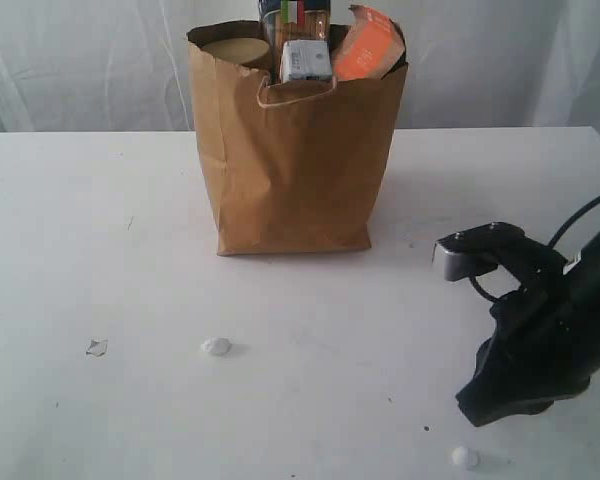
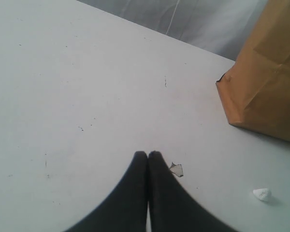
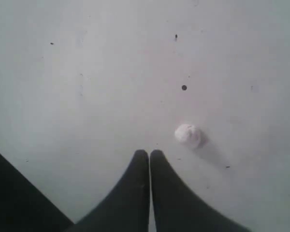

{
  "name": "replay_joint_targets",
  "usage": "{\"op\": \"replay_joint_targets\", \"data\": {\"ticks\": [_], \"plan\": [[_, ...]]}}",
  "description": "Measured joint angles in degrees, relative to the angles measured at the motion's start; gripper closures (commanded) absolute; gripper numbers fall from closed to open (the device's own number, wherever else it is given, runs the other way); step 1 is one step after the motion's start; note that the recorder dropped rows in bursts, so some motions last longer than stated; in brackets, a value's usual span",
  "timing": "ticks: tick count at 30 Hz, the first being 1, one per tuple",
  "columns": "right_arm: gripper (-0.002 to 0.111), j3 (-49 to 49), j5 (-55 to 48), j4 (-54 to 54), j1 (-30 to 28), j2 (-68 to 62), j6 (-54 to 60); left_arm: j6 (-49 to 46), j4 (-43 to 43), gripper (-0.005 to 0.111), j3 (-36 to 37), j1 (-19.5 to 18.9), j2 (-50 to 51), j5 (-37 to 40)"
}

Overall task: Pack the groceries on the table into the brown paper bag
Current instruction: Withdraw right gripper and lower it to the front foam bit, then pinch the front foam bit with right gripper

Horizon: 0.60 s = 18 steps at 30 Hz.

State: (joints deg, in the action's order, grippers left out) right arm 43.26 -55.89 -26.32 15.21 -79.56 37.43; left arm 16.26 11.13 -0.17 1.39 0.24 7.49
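Note:
The brown paper bag stands upright at the back middle of the white table. Out of its open top poke a gold-lidded jar, the dark spaghetti packet, a small white-blue carton and the orange-labelled pouch. The foil-topped jar and the yellow-grain jar are out of sight. My right gripper hangs low at the front right, shut and empty. My left gripper is shut and empty over bare tabletop, with the bag's corner off to one side; the exterior view does not show it.
Small white crumbs lie on the table: one in front of the bag, another just by the right fingertips. A thin clear scrap lies beside the left fingertips. A white curtain hangs behind.

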Motion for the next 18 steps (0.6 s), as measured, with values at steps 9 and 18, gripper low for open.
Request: {"op": "replay_joint_targets", "data": {"ticks": [9,18], "plan": [[0.067,0.00,3.12,3.27,3.32,-5.87,0.60,0.00,0.00,0.107,0.00,0.00,0.00,0.00],[0.067,0.12,7.14,5.11,3.66,-13.37,0.70,0.00,0.00,0.107,0.00,0.00,0.00,0.00]]}}
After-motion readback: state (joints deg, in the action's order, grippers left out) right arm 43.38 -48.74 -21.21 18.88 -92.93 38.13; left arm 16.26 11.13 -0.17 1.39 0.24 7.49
